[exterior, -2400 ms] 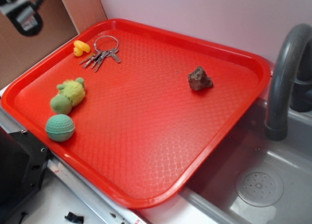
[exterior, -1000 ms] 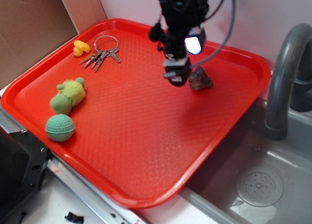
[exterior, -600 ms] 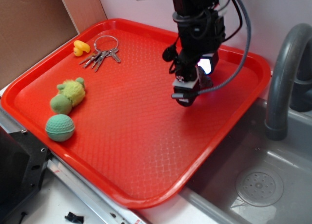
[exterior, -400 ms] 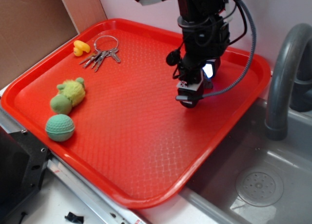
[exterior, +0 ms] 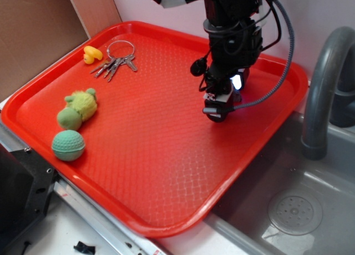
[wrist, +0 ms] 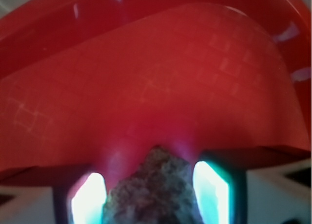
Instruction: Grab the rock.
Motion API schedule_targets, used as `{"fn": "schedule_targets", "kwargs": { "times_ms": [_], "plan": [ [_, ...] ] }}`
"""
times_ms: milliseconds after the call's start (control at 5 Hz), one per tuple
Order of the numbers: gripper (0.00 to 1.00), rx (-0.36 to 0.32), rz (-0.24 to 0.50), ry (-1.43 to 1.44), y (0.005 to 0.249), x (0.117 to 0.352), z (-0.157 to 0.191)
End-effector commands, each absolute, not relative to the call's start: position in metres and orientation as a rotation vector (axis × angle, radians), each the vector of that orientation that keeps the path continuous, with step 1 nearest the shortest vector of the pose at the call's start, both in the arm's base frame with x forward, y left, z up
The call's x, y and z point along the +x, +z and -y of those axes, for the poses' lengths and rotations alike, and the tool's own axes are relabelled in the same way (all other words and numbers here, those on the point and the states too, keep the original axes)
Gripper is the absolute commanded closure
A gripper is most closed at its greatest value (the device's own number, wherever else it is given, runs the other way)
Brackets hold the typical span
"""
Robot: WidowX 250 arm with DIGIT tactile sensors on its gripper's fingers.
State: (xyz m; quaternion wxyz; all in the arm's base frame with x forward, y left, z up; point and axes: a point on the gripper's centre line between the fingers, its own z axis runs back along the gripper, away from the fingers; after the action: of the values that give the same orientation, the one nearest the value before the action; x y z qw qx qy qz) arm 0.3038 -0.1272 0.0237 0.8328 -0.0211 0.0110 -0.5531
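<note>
The pincer (exterior: 217, 112) is down on the right part of the red tray (exterior: 166, 172), its tip at the tray floor. In the wrist view the rock (wrist: 153, 192) sits between the two fingers (wrist: 87, 197), which glow pale green at either side of it. The fingers look to be right against the rock's flanks, but whether they press it cannot be told. The jaws stand parted by the rock's width. In the exterior view the rock is hidden behind the pincer and arm (exterior: 230, 33).

Well off to the pincer's left, at the tray's near-left edge, lies a green ball (exterior: 68, 145). Just beyond it is a yellow-green plush toy (exterior: 77, 109). Further back on that side, near the tray's far-left corner, are a bunch of keys (exterior: 115, 62) and a small yellow duck (exterior: 91, 54), beside each other.

To the pincer's right, past the tray rim, a grey faucet (exterior: 321, 88) arches over a grey sink (exterior: 294, 210). A black cable (exterior: 280, 61) loops from the arm down towards the pincer.
</note>
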Motion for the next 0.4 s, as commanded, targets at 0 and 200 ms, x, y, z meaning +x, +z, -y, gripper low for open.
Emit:
{"fn": "schedule_targets", "kwargs": {
  "times_ms": [0, 200],
  "plan": [
    [1.0, -0.065, -0.028, -0.719, 0.104, 0.291, 0.099],
    [1.0, -0.051, -0.011, -0.469, 0.146, 0.268, 0.077]
  ]
}}
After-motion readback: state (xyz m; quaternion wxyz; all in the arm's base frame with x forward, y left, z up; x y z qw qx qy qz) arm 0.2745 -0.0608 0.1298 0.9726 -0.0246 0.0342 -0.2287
